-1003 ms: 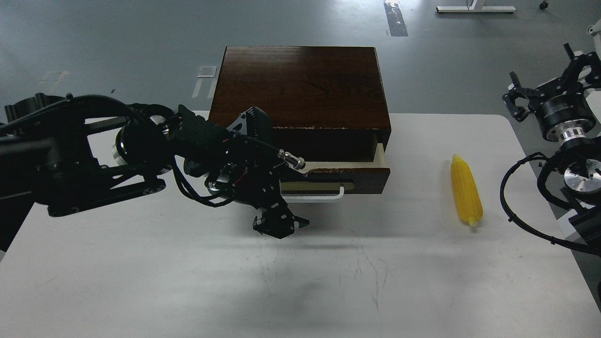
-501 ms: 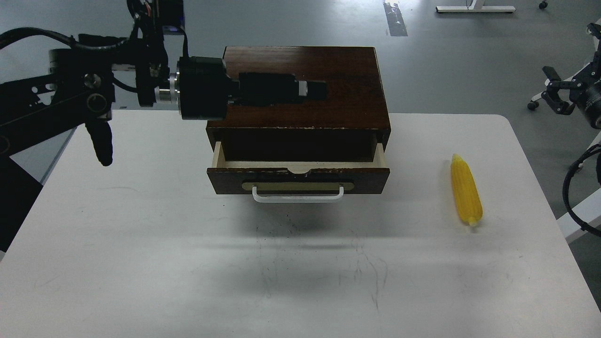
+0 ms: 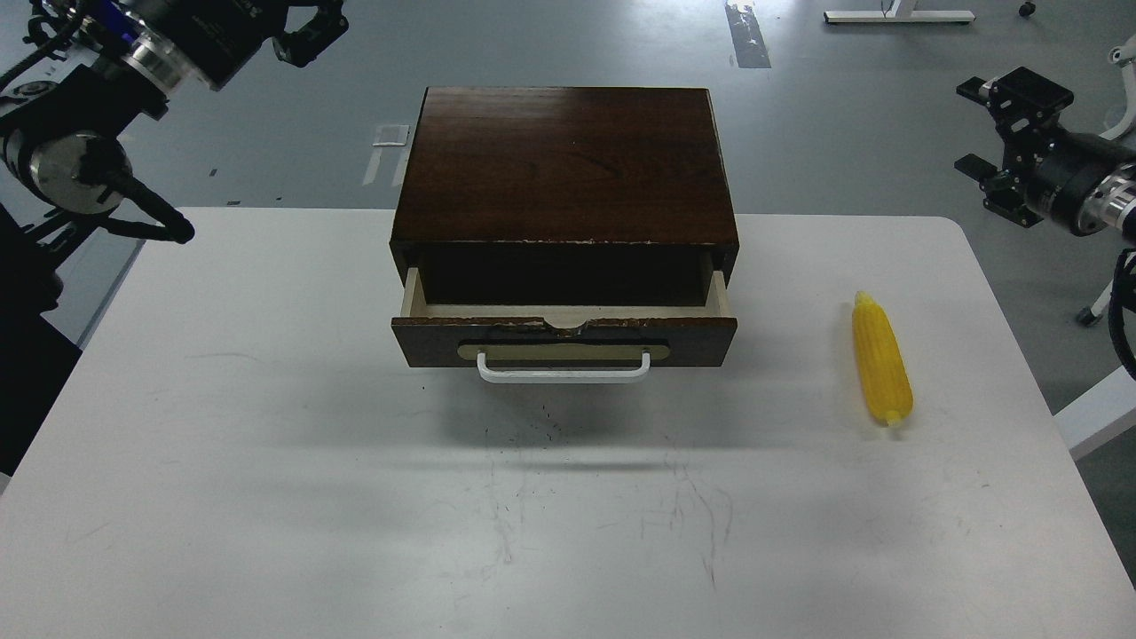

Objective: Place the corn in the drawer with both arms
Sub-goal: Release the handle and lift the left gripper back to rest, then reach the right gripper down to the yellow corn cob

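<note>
The yellow corn (image 3: 881, 371) lies on the white table (image 3: 266, 461), to the right of the dark brown box (image 3: 568, 160), with its tip pointing away from me. The drawer (image 3: 564, 339) is pulled partly out, showing pale inner sides, and its white handle (image 3: 564, 374) faces me. What shows of its inside is dark. My left gripper (image 3: 311, 34) is raised at the top left, far from the box and cut off by the view's edge. My right gripper (image 3: 983, 129) hangs off the table's far right, fingers apart and empty, well behind the corn.
The box stands at the table's far middle. The table's right edge (image 3: 1056, 426) runs close beside the corn. Grey floor lies beyond, with a white stand base (image 3: 896, 16) at the far back right.
My left arm has pulled away from the drawer front, swung over the box and risen to the top left. My right arm has shifted at the right edge. The drawer stays partly open.
</note>
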`<state>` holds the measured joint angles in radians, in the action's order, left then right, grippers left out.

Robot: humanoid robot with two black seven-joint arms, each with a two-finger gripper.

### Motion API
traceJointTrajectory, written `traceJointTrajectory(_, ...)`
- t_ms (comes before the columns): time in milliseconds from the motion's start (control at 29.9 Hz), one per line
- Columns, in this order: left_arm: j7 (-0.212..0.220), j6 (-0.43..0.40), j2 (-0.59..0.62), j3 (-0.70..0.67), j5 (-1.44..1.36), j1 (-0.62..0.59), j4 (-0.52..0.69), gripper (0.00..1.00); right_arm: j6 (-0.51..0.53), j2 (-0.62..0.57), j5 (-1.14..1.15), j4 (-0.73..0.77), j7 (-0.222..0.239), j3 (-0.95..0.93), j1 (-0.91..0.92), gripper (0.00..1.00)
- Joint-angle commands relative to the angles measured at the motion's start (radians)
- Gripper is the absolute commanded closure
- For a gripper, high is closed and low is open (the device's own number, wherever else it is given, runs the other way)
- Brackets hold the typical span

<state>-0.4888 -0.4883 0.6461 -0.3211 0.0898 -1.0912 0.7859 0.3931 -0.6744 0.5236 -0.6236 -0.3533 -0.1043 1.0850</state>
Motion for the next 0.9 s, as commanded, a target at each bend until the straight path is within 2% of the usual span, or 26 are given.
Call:
traceJointTrajectory(0, 0.015, 0.000, 0.003, -0.068, 0.036, 0.076, -0.028, 0.02, -0.086, -0.008, 0.140, -0.077, 0.036, 0.093, 0.052, 0.00)
traceJointTrajectory(67, 0.035, 0.000, 0.003, -0.119, 0.070, 0.123, -0.030, 0.02, -0.100, -0.008, 0.190, -0.082, 0.059, 0.132, 0.070, 0.00)
traceJointTrajectory(134, 0.090, 0.000, -0.002, -0.171, 0.109, 0.166, -0.034, 0.02, -0.102, -0.005, 0.214, -0.080, 0.086, 0.173, 0.085, 0.00)
traceJointTrajectory(201, 0.117, 0.000, -0.005, -0.193, 0.133, 0.186, -0.042, 0.02, -0.102, -0.002, 0.226, -0.082, 0.109, 0.196, 0.088, 0.00)
traceJointTrajectory(234, 0.131, 0.000, -0.006, -0.211, 0.158, 0.201, -0.046, 0.02, -0.102, 0.002, 0.243, -0.080, 0.135, 0.222, 0.092, 0.00)
traceJointTrajectory(301, 0.134, 0.000, -0.008, -0.228, 0.183, 0.223, -0.060, 0.02, -0.106, 0.010, 0.262, -0.079, 0.163, 0.256, 0.092, 0.00)
traceJointTrajectory(468, 0.141, 0.000, -0.029, -0.225, 0.177, 0.228, -0.174, 0.01, -0.138, 0.036, 0.286, -0.071, 0.172, 0.345, 0.084, 0.00)
traceJointTrajectory(568, 0.174, 0.000, -0.032, -0.197, 0.166, 0.241, -0.234, 0.01, -0.140, 0.039, 0.283, -0.076, 0.191, 0.380, 0.081, 0.00)
traceJointTrajectory(869, 0.180, 0.000, -0.032, -0.164, 0.145, 0.249, -0.329, 0.01, -0.143, 0.081, 0.289, -0.076, 0.186, 0.422, 0.021, 0.02)
